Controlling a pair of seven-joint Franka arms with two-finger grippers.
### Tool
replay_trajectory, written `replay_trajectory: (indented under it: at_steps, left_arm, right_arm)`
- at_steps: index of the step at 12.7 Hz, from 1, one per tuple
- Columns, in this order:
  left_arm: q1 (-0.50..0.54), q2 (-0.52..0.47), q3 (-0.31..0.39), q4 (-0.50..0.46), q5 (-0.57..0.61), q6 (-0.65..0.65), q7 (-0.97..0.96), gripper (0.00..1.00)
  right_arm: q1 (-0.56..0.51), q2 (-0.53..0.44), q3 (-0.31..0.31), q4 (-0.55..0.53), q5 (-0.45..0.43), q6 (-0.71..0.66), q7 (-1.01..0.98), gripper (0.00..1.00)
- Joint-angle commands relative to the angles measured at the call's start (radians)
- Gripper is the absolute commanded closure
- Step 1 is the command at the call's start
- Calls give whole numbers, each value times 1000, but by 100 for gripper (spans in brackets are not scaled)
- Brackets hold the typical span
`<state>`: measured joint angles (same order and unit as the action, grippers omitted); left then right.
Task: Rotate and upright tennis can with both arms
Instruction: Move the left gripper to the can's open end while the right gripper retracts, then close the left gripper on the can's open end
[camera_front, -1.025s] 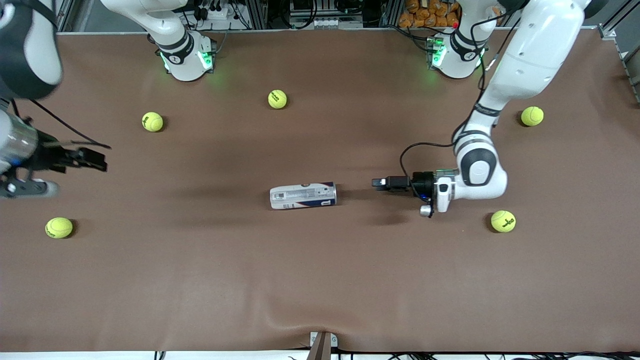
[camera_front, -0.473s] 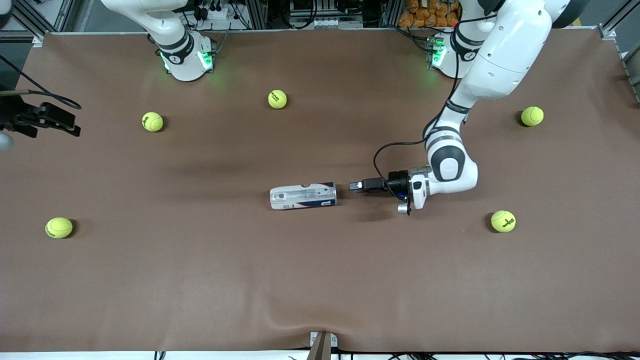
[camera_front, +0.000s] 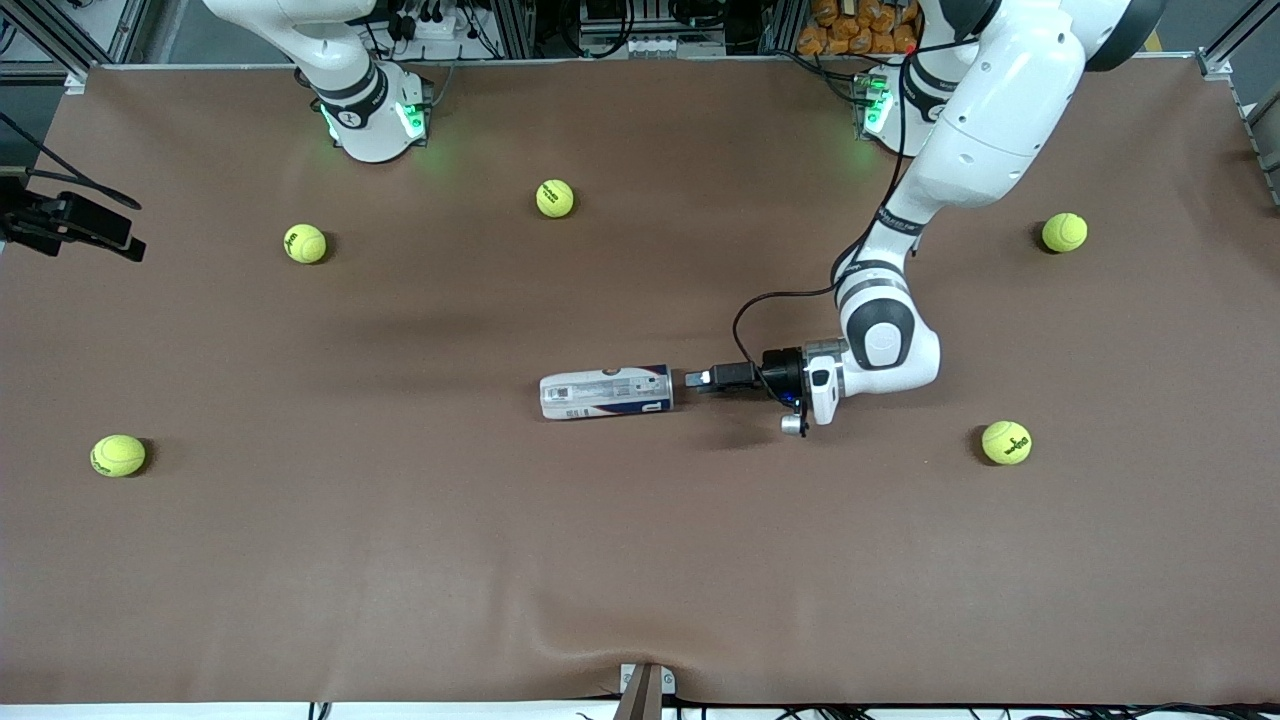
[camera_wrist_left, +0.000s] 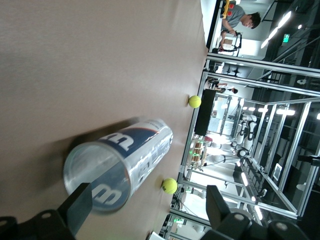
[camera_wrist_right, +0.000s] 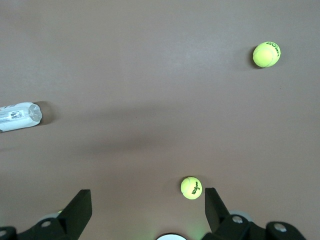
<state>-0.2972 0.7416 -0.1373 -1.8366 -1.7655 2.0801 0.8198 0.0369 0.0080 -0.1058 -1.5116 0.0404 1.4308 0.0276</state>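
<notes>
The tennis can (camera_front: 606, 392) lies on its side mid-table, white and dark blue, with its long axis running between the two arms' ends of the table. My left gripper (camera_front: 692, 380) sits low and open, just off the can's end that faces the left arm's end. In the left wrist view the can (camera_wrist_left: 120, 165) points at me, its blue end close to one finger (camera_wrist_left: 80, 205) of the left gripper (camera_wrist_left: 148, 210); nothing is gripped. My right gripper (camera_front: 118, 236) hangs open over the table edge at the right arm's end. Its wrist view shows the open right gripper (camera_wrist_right: 148, 207) and the can (camera_wrist_right: 20, 116) well away.
Several tennis balls are scattered on the brown table (camera_front: 640, 560): one (camera_front: 555, 198) near the bases, one (camera_front: 305, 243) and one (camera_front: 118, 455) toward the right arm's end, one (camera_front: 1064, 232) and one (camera_front: 1006, 442) toward the left arm's end.
My left gripper has slid toward the can and now stands right at its end. The right arm has pulled away toward the table edge. The can has not moved.
</notes>
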Motion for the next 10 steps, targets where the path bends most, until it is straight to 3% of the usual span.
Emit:
replay_trajectory:
  at_steps: [1, 7, 9, 10]
  left_arm:
    - [-52, 50, 1, 63, -84, 20, 4, 0]
    - [-115, 77, 2, 91, -162, 46, 4, 3]
    - [-112, 82, 7, 109, -155, 46, -7, 89]
    - [-109, 81, 10, 106, -150, 46, -7, 100]
  right_arm:
    - [-32, -6, 28, 11, 16, -18, -10, 0]
    - [-14, -3, 21, 28, -16, 10, -92, 0]
    - [-14, -2, 21, 28, -16, 10, -94, 0]
    - [-14, -2, 21, 30, -16, 10, -94, 0]
